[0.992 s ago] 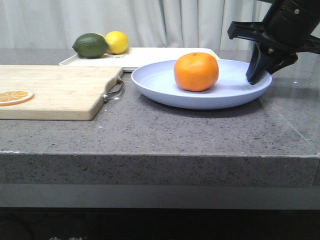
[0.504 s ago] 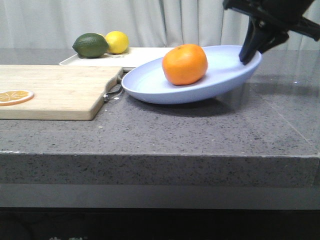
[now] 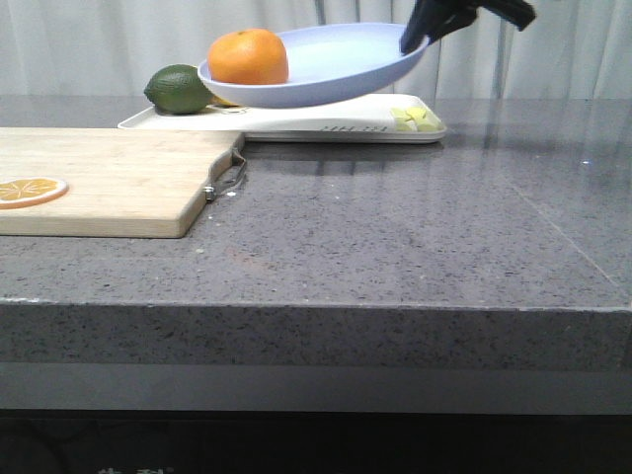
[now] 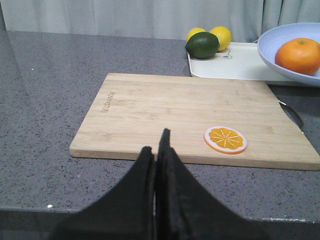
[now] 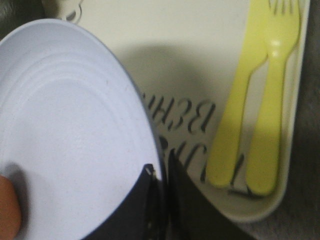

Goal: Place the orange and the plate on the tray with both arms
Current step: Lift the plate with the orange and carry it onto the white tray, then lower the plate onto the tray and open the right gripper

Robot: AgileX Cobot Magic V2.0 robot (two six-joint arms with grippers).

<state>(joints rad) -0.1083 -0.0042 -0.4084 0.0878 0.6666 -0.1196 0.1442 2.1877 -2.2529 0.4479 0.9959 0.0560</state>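
Mid-carry: right end effector (image 3: 420, 35) pinching the right rim of the plate (image 3: 336, 64), held aloft over the tray (image 3: 326, 120) and tilted, with the orange (image 3: 248, 56) sitting toward the low, far-left side. Left end effector (image 4: 157, 150) pressed together, idle above the bench near the cutting board (image 4: 165, 115). Next, probably: level out, lower gently onto the tray clear of the yellow cutlery (image 5: 255, 100) — then let go.
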